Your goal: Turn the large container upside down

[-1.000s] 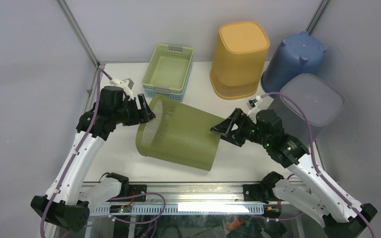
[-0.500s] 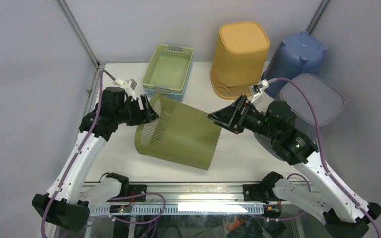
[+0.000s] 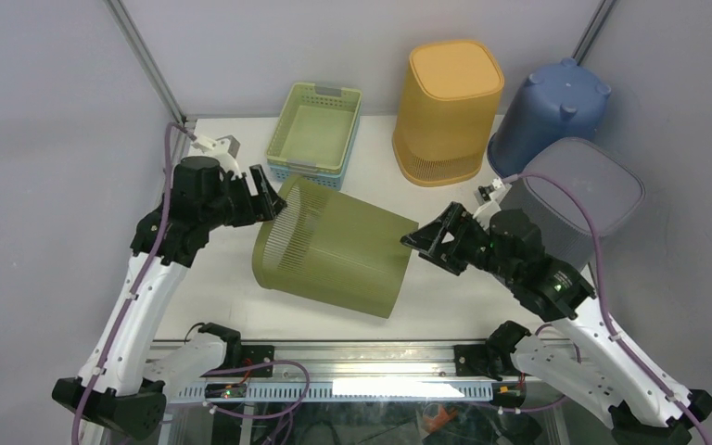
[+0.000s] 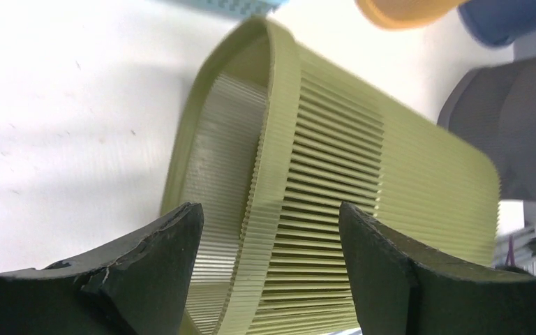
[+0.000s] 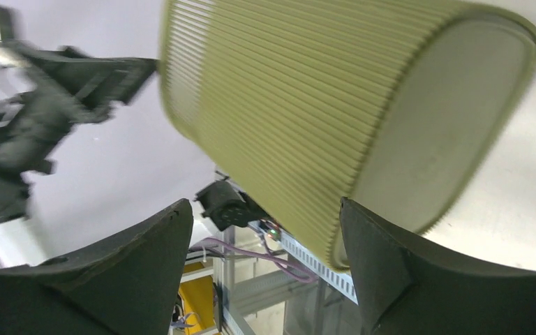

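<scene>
Lying sideways, one olive bin (image 3: 334, 250); three other bins (image 3: 448, 107) inverted.

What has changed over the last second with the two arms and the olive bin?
The right gripper rose a little toward the orange bin, then came back down beside the base end of the olive bin. The left gripper eased back slightly at the bin's rim as its arm swung outward. Both grippers are open and neither took hold. The olive bin lies on its side much as before.
</scene>
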You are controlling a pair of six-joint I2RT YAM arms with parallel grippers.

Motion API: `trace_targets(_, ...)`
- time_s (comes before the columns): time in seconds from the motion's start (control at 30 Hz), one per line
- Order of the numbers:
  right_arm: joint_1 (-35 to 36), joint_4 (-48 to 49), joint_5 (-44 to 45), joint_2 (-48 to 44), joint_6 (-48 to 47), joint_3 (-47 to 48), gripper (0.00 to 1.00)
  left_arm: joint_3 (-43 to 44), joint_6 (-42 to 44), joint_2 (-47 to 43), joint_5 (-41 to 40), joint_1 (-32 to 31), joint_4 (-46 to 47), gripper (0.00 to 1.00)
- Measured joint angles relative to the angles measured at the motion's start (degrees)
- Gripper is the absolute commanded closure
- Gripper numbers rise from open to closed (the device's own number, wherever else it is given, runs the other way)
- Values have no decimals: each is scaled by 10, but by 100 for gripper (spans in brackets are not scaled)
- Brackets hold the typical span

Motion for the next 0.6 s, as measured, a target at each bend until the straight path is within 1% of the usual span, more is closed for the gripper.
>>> trace_targets(0.1, 0, -6, -2, -3, 8, -40, 20, 37, 2, -11, -28, 0, -6, 27)
trace_targets(0.23, 3, -5, -9, 18, 13, -63, 20, 66, 4, -20, -55, 0, -7, 30)
trace_targets(0.4, 7, 12, -19, 32, 14, -63, 20, 65, 3, -16, -77, 0, -27, 36)
trace_targets(0.6, 9, 51, -32, 37, 24, -74, 20, 43, 4, -5, -101, 0, -51, 37)
